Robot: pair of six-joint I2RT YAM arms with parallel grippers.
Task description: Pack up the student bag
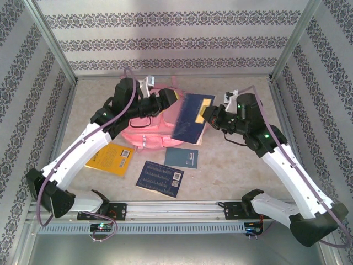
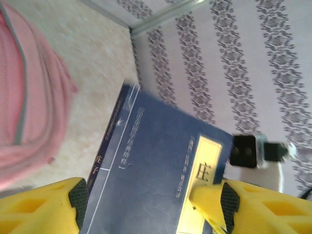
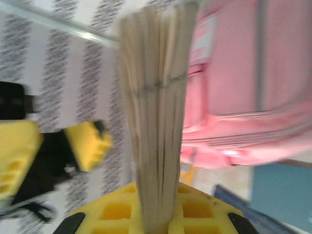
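Note:
The student bag is a pink backpack lying flat in the middle of the table, also in the left wrist view and the right wrist view. A dark blue book with a yellow title label is held up over the bag's right side. My right gripper is shut on the book's right edge, the page block clamped between its fingers. My left gripper is at the book's upper left corner. Its jaws stand wide apart, facing the cover.
On the table in front of the bag lie a yellow book, a teal book and a dark blue patterned booklet. Patterned walls close in the left, back and right sides.

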